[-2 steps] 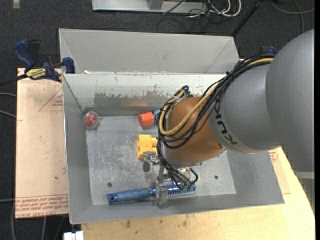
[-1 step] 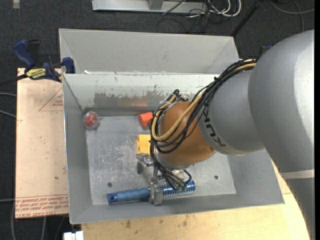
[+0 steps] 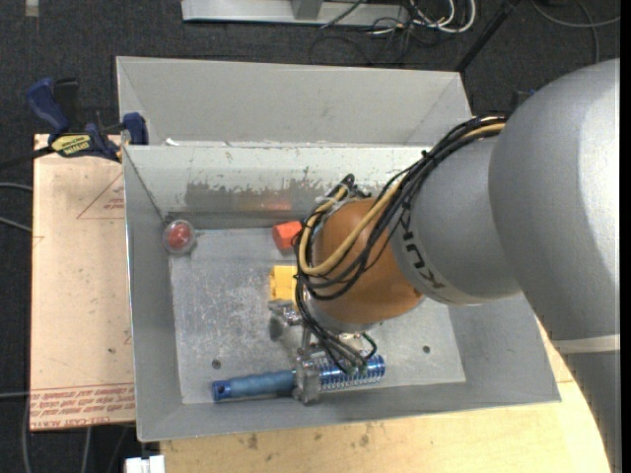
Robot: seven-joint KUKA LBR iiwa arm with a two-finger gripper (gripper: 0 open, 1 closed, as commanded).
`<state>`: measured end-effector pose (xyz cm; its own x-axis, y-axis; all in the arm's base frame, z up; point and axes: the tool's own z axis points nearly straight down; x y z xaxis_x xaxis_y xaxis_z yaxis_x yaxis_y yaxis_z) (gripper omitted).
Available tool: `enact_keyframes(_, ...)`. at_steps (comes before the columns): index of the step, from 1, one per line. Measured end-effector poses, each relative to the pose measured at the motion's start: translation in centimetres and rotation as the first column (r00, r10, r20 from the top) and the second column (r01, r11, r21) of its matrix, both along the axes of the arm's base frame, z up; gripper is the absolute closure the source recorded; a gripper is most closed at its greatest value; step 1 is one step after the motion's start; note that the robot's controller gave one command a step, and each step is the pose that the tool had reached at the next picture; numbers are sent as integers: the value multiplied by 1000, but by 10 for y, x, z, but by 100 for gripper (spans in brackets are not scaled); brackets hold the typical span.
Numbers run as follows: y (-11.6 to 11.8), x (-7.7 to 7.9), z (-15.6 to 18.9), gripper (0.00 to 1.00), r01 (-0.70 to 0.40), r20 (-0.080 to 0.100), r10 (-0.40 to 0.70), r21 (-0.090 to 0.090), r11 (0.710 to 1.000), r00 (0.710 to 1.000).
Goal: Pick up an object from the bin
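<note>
Nearest the lens, on the right: bulky grey arm (image 3: 552, 195), reaching leftward into the grey metal bin (image 3: 148, 294). Tapers to an orange wrist cover (image 3: 360, 264) looped with yellow and black cables (image 3: 325, 235), hanging above the middle of the bin floor. Below the cover, toward the front wall: pincer (image 3: 308, 380), low over the floor, metal parts pointing down. Directly beneath it, a blue brush (image 3: 251, 389), lying flat and running left to right along the front of the bin, near the front wall. Round blue handle stretching out to the left of the pincer; bristled head with pale bristles poking out to its right, partly under the cables. Pincer set at the junction of handle and head, touching or almost touching the brush; cannot tell which. Cannot tell either whether wide, narrow or closed on the brush: tip too small and too cluttered with metal and wire to read. Elsewhere on the floor, well apart from the brush: small yellow block (image 3: 282, 282) just at the left edge of the orange cover, an orange piece (image 3: 287, 232) beyond it near the back wall, partly hidden by the cover, and a reddish round ball (image 3: 178, 235) in the back left corner. Scuffed bare metal between these and the brush.
</note>
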<state>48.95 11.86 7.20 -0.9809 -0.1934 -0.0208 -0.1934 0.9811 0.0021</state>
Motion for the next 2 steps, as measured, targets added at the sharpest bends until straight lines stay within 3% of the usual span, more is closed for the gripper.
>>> enact_keyframes(1, 0, -2, -1, 100, -1, -6, 1, -1, 1000, 1000)
enact_keyframes(2, 1, 0, 70, 100, 1, -13, -1, -4, 1000, 1000)
